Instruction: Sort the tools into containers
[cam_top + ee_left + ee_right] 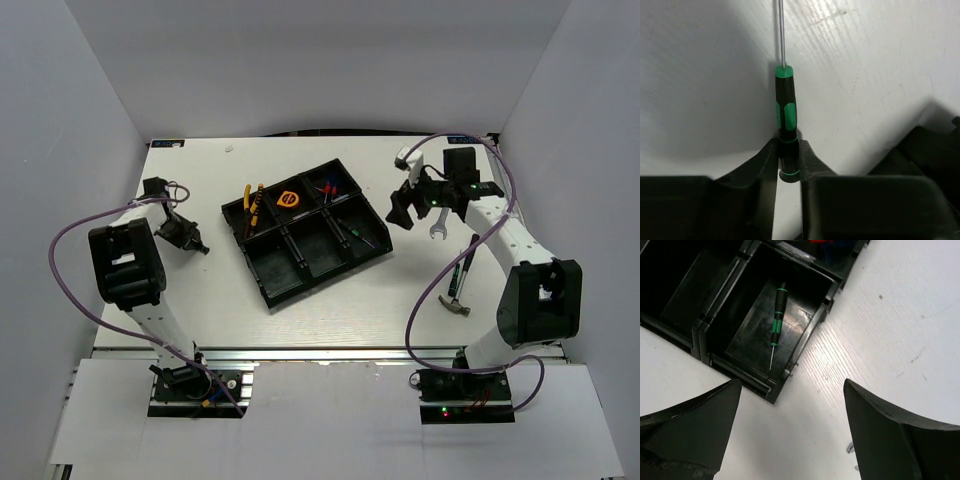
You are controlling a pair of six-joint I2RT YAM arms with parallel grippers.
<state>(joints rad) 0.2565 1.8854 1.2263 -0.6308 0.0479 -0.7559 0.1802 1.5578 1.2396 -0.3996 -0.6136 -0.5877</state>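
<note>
The black tray (268,288) sits tilted at mid-table. Its back row holds yellow-handled pliers (252,207), the yellow-orange tape measure (290,199) and the red-blue screwdriver (328,188). A green-black screwdriver (776,322) lies in the front right compartment. My left gripper (788,160) is left of the tray (192,241) and shut on the handle of a second green-black screwdriver (785,117), shaft pointing away over the table. My right gripper (792,430) is open and empty just right of the tray (408,207). The silver wrench (438,228) and the hammer (460,290) lie right of it.
White walls close the table on the left, back and right. The tray's corner (790,371) is close in front of my right fingers. Purple cables loop beside both arms. The two front-left compartments hold nothing that I can see.
</note>
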